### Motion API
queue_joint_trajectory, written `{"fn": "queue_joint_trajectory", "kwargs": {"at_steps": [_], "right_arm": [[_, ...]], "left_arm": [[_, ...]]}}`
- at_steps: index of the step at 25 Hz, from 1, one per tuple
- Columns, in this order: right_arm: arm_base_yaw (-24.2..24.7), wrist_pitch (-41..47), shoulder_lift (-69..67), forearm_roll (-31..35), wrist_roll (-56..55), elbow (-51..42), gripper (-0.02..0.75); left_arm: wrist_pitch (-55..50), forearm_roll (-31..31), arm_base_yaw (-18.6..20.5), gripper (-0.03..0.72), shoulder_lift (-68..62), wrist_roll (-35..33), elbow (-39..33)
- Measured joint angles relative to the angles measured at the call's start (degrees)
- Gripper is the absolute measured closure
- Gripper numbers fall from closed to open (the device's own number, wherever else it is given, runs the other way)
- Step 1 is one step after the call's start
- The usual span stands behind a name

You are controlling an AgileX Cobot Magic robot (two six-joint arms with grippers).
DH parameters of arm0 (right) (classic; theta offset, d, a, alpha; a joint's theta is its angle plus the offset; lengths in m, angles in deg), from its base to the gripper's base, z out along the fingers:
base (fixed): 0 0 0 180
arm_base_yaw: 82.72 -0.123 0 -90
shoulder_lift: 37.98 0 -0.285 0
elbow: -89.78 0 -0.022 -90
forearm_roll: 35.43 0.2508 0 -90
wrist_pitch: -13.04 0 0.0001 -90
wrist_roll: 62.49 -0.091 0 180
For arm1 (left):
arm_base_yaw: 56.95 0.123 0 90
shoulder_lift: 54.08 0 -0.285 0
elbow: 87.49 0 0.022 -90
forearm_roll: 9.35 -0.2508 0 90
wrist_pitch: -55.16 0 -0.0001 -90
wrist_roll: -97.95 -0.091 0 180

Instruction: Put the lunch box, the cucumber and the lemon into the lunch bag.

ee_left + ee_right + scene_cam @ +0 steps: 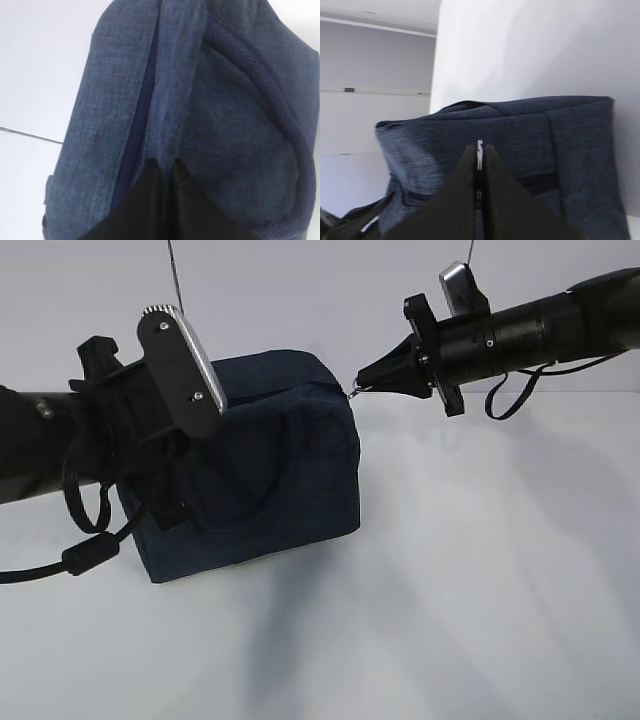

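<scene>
Two claws were on the lunch bag [260,465], which stood on the white worktop [480,570] left of centre. The right claw [362,383] was clenched on the metal zipper pull [479,150] at the bag's upper right corner; the right wrist view showed the thin silver piece pinched between its tips. The left claw [165,167] was closed against the navy fabric beside the zipper line [142,105], apparently gripping a fold to steady the bag, though the fabric between its tips was not plainly visible. No lunch box, cucumber or lemon showed in any view, so they may have been inside already; I judged the step to be working the zipper, though which way it was to travel could not be told. The next move would call for a steady pull along the zipper track while the left side held firm. Bare worktop lay open to the right and front.
</scene>
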Motion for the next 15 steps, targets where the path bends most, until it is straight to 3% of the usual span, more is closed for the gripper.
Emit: {"fn": "queue_joint_trajectory", "kwargs": {"at_steps": [15], "right_arm": [[0.00,-0.90,-3.05,-6.41,-1.50,0.05,0.730]], "left_arm": [[-0.10,-0.23,0.00,0.686,0.00,0.00,0.00]]}}
